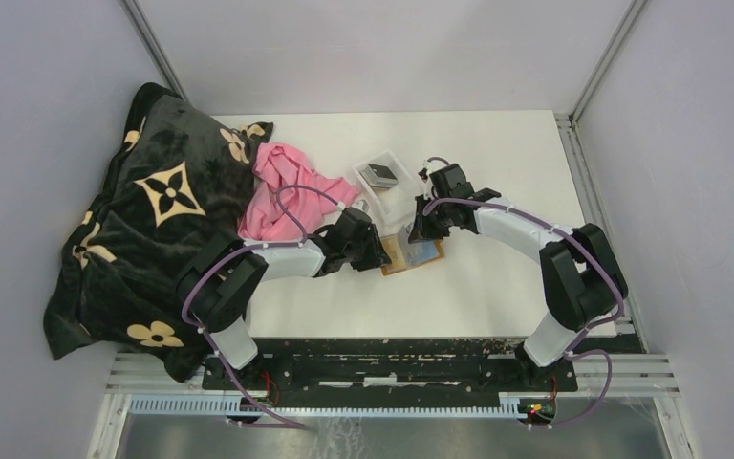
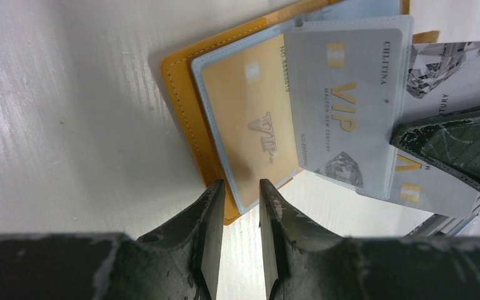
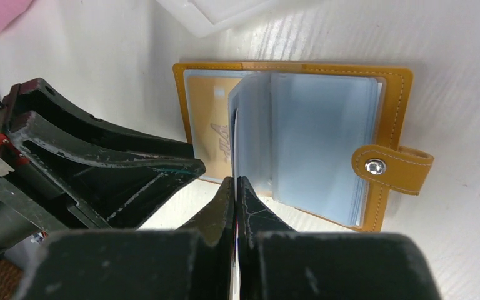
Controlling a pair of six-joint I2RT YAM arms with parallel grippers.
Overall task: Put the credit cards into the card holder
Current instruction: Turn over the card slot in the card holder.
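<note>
The orange card holder [image 1: 411, 254] lies open on the table, its clear pockets fanned up [image 3: 312, 125]. A gold VIP card [image 2: 250, 119] sits in its left panel and a grey VIP card [image 2: 344, 106] in a raised sleeve. My right gripper [image 3: 235, 184] is shut on a thin grey credit card [image 2: 450, 69], held edge-on at the pockets' near edge. My left gripper [image 2: 242, 194] is narrowly open, its tips over the holder's near left corner [image 2: 184, 106], holding nothing. More dark cards [image 1: 379, 174] lie in the clear tray [image 1: 367, 194].
A pink cloth [image 1: 282, 191] and a big dark flowered blanket [image 1: 143, 220] lie left of the holder. The clear tray stands just behind it. The two grippers [image 1: 379, 254] [image 1: 420, 228] are close together over the holder. The holder's snap strap [image 3: 390, 167] sticks out right.
</note>
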